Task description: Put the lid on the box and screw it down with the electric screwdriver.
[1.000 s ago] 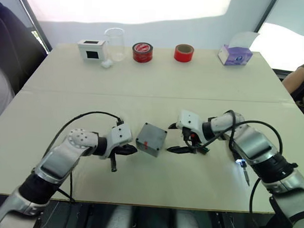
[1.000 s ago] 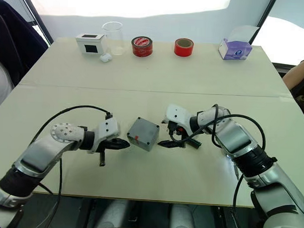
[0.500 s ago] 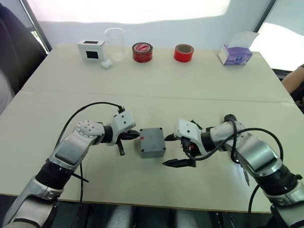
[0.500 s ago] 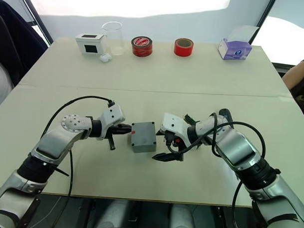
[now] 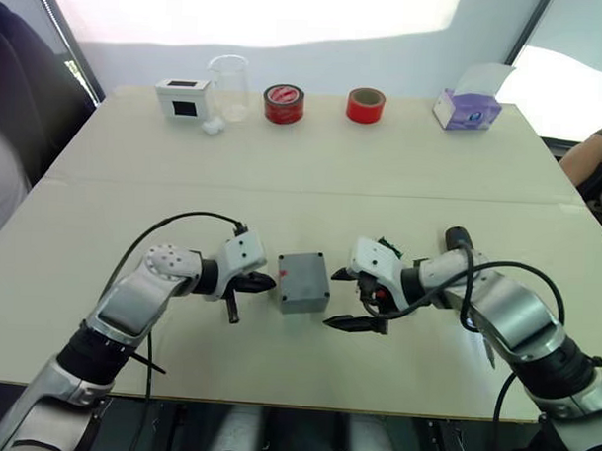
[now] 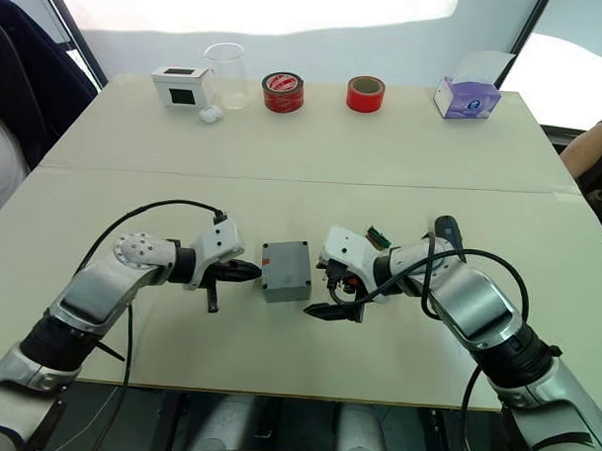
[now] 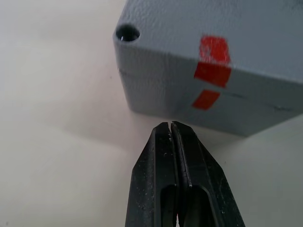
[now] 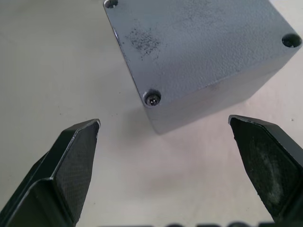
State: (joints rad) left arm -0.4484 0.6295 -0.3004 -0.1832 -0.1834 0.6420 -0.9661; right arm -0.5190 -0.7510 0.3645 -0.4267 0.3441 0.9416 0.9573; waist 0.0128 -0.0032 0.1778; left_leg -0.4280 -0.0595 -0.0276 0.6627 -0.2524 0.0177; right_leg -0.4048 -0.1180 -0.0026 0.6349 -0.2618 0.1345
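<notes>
Between the two grippers, near the front centre of the pale tabletop [image 5: 313, 167], sat the small square grey metal-look box [image 5: 302, 282] with its shallow grey lid [image 8: 199, 42] already seated on top, a seam line running round the sides. The left gripper [image 5: 255, 281] had its two black fingers [image 7: 177, 189] pressed together, their tips just short of the box's left face, below the red mark [image 7: 211, 64]. Judged from this, the shut fingers served as a blunt stop or pusher to square the box rather than to grasp it. The right gripper [image 5: 353, 299] had its fingers [image 8: 71, 156] spread wide, one towards the far side and one towards the near side, facing the box's right corner without touching it; the spread looked sized to straddle the box and steady it. One corner hole on that side held a screw [image 8: 152, 99]; the others in sight looked empty, so fastening was judged incomplete.

Both forearms lay low over the table, angled inward from the near corners, wrists bent towards the box. The long black pen-shaped electric screwdriver [image 6: 446, 233] lay on the table beyond the right forearm, unheld.

Along the far edge stood a white box with a black window [image 5: 181, 98], a clear beaker [image 5: 228, 86], two red tape rolls [image 5: 282, 103] and a purple tissue box [image 5: 466, 110].
</notes>
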